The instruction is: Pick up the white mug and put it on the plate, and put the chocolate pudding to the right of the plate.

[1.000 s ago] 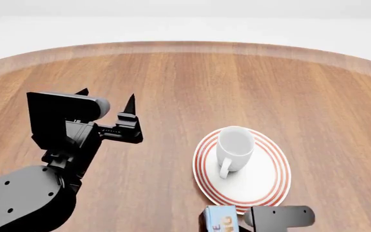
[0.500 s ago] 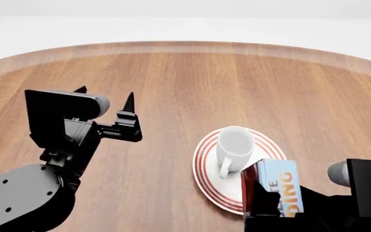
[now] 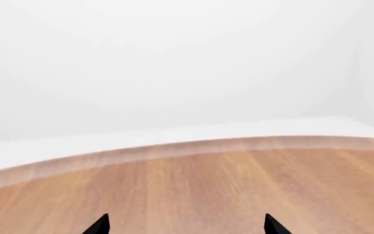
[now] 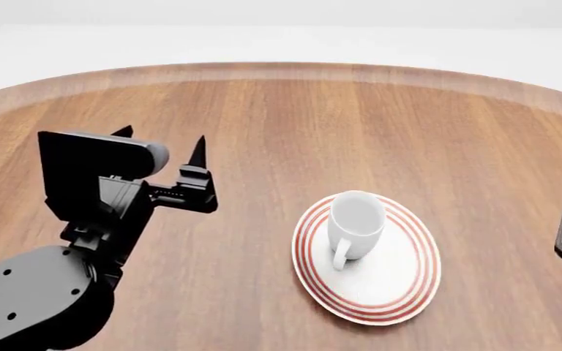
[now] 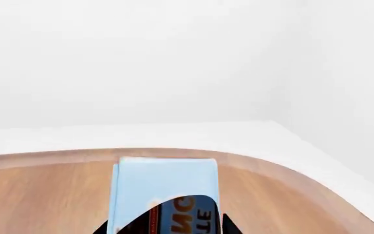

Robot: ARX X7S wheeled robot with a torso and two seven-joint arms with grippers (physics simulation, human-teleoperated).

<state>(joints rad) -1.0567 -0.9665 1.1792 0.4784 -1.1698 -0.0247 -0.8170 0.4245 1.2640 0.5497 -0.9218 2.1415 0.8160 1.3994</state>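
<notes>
1. A round wooden tabletop (image 4: 281, 124) fills the head view, under a plain white background.
2. The white mug (image 4: 356, 224) stands upright on the plate (image 4: 398, 285), toward the plate's far-left part, its handle pointing at the robot. That half of the task looks done.
3. The left gripper (image 4: 161, 150) hovers over the tabletop well to the left of the plate. Its jaws are spread apart and hold nothing; the left wrist view shows only bare wood between the tips.
4. Change: half a second ago the chocolate pudding was held over the plate's near-right edge. Now it has swung far to the right, and only part of its red and grey sides and a bit of the dark gripper show at the right border of the head view, well clear of the plate.
5. In the right wrist view, the chocolate pudding (image 5: 166, 192) sits between the jaws of the right gripper (image 5: 166, 225), which clasp it, its light blue face upward.
6. Judged from this, the box is now on the correct side; lowering and releasing it remain.
</notes>
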